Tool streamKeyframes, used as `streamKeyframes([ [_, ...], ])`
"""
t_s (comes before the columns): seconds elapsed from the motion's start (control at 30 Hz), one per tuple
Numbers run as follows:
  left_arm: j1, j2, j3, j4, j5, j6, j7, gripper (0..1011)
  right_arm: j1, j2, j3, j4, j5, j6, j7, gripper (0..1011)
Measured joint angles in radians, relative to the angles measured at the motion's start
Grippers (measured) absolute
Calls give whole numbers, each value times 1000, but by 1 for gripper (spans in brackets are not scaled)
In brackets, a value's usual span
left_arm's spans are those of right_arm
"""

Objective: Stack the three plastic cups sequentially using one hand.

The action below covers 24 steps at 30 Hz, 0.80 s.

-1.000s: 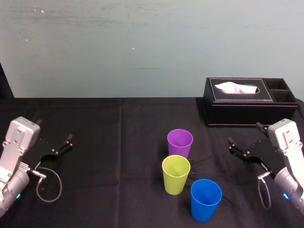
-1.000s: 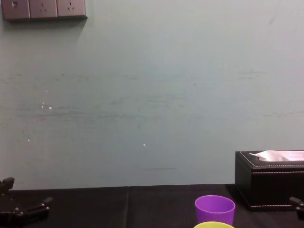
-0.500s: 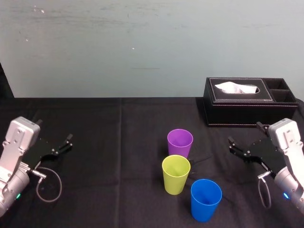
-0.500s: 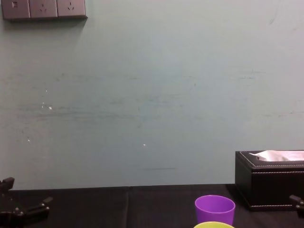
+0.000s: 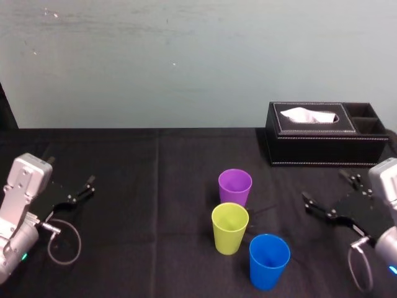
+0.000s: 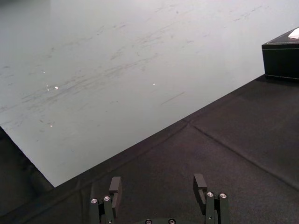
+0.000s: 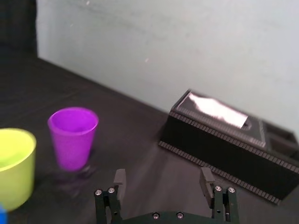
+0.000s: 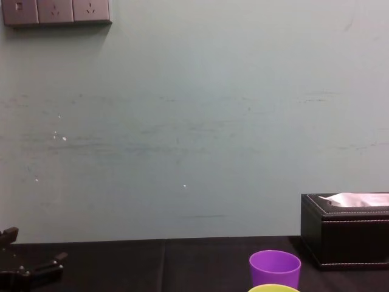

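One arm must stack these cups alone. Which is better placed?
Right. The open right gripper sits near the tapered blue plastic cup, with yellow-green plastic cup and purple plastic cup beyond; the open left gripper sits far off.

The left gripper [image 5: 80, 191] and right gripper [image 5: 324, 186] match — black flat fingers [image 6: 115, 186] studded with small silver screws [image 6: 94, 201], each on a boxy silver-grey housing [image 5: 25, 183] with a thin grey cable [image 5: 79, 239] looping beneath.

You have the purple tapered plastic cup [image 5: 235, 186] farthest back, the yellow-green tapered plastic cup [image 5: 229, 228] just before it, the blue tapered plastic cup [image 5: 269, 262] nearest and rightward, and the black rectangular tissue box [image 5: 310, 148] behind them at right.
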Motion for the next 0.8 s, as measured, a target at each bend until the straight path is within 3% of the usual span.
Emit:
streamKeyframes([
  [0.27, 0, 0, 0, 0, 0, 0, 0, 1000, -128, 100, 74, -124, 118, 149, 95, 1003],
  [0.4, 0, 0, 0, 0, 0, 0, 0, 1000, -181, 138, 89, -169, 144, 198, 136, 1003],
  [0.63, 0, 0, 0, 0, 0, 0, 0, 1000, -250, 168, 99, -221, 163, 239, 189, 1003],
  [0.8, 0, 0, 0, 0, 0, 0, 0, 1000, -276, 167, 96, -245, 161, 251, 215, 1003],
])
